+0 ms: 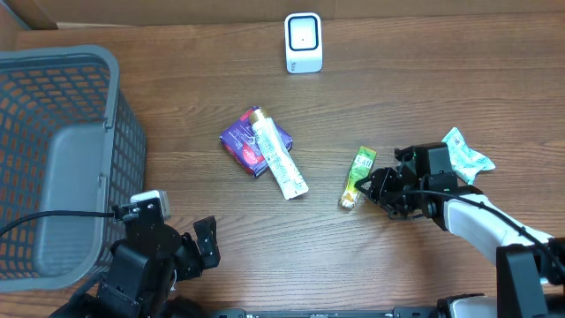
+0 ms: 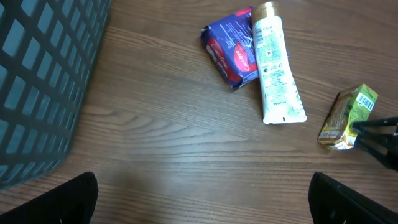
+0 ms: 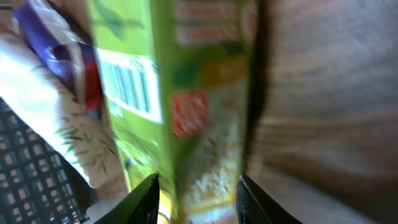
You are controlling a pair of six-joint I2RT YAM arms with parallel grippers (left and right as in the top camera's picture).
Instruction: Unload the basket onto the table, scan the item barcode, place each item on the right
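right hand (image 1: 369, 187) has fingers (image 3: 146, 199) either side of the green packet (image 1: 360, 173), can't tell if it's actually gripping; packet lies on the bench (image 1: 424, 79) near the white tube (image 1: 278, 159); left hand (image 2: 204, 180) gapes wide, holding nothing

Six items sit on one wooden table (image 1: 424, 79): three packets, namely a purple packet (image 1: 240, 141), a green packet (image 1: 361, 170) and a teal packet (image 1: 466, 152) at right, plus one white tube (image 1: 281, 161), one scanner (image 1: 303, 41) and one grey basket (image 1: 88, 60) at left. Two robot arms show near: left arm (image 1: 146, 252), right arm (image 1: 472, 216).
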